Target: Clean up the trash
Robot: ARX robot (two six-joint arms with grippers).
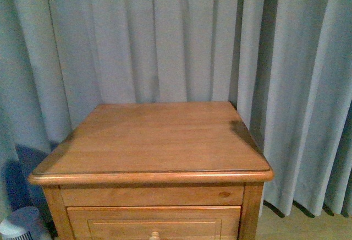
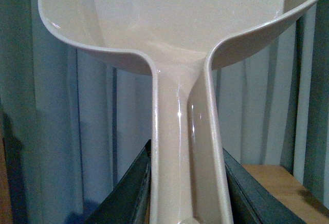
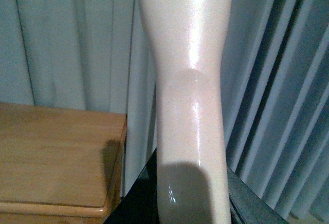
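My left gripper (image 2: 186, 203) is shut on the handle of a cream plastic dustpan (image 2: 169, 23); its scoop looks empty in the left wrist view. My right gripper (image 3: 189, 203) is shut on the cream brush handle (image 3: 189, 80), which rises past the camera. The wooden nightstand (image 1: 157, 141) fills the front view, and its top shows nothing on it. Its side also shows in the right wrist view (image 3: 51, 152), left of the brush handle. The white tissue-paper wad is not in view in any frame. Neither arm shows in the front view.
Grey-blue curtains (image 1: 165, 36) hang close behind and beside the nightstand. The nightstand has a drawer with a round knob (image 1: 154, 234) at the front. A grey and white object (image 1: 19, 223) stands on the floor at the lower left. Bare wooden floor (image 1: 297, 223) shows to the right.
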